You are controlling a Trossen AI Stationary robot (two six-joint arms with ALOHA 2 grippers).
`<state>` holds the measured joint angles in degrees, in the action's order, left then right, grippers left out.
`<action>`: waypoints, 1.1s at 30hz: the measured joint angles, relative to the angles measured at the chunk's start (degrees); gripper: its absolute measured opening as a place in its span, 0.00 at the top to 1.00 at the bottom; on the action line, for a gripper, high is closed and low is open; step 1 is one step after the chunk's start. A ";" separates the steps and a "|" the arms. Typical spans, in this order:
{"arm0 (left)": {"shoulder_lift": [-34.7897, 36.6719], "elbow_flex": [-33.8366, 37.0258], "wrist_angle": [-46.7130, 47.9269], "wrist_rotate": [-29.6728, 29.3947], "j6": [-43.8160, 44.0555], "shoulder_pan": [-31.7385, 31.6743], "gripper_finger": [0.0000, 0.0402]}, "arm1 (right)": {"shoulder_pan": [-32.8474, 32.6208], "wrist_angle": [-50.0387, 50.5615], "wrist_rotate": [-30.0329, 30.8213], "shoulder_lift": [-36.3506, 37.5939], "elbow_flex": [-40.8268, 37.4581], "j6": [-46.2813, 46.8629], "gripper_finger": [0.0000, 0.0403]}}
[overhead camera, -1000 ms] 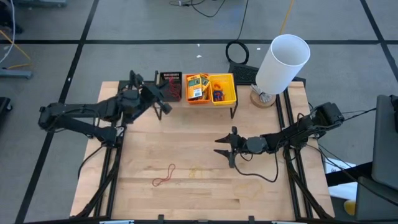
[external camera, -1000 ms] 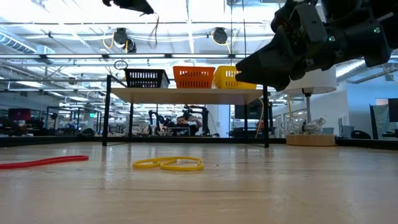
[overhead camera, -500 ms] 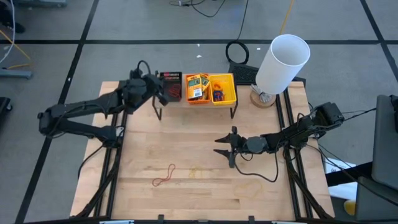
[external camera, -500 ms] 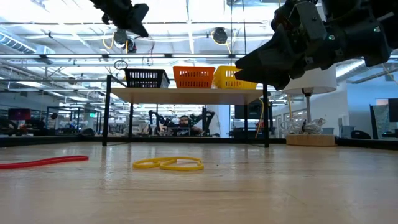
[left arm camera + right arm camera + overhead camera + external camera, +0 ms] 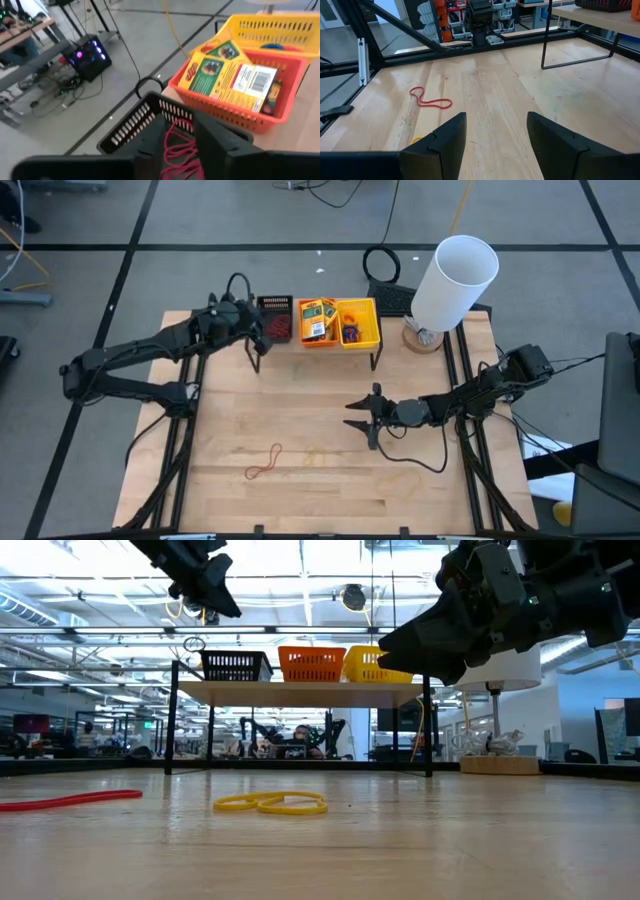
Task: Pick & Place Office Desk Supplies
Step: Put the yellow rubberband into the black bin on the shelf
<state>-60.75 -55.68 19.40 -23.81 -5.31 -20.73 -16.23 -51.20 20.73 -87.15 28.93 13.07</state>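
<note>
Dark metal fingers of the left gripper (image 5: 262, 332) are hovering right over the black bin (image 5: 275, 320) on the raised shelf at the table's far edge. In the left wrist view its fingers (image 5: 210, 145) are parting, with a red rubber-band loop (image 5: 177, 150) lying between and below them, inside the bin; whether the loop is fully released is hard to tell. A second ago this gripper was higher above the bin and clenched; it has since come down and begun to let go, which likely means one band is being delivered.

Beside the black bin, the orange bin (image 5: 305, 340) is holding yellow packs (image 5: 318, 318) with green-and-white labels, and the yellow bin (image 5: 375, 330) is holding a few coloured bands.

The right gripper (image 5: 362, 418) is waiting low over mid-table, its jaws spread and holding nothing.

Nearer the front, a red band (image 5: 265, 465) and a yellow band (image 5: 270, 803) are lying loose on the wooden table (image 5: 300, 390), so sorting is not finished.
</note>
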 joint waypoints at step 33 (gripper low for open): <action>-0.02 40.43 -47.96 12.02 14.56 39.65 0.57 | 0.00 0.48 -0.09 0.00 0.04 -0.20 0.51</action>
<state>-60.77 -15.25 -28.56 -11.79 9.25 18.92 -16.23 -50.72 20.64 -87.15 28.97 12.86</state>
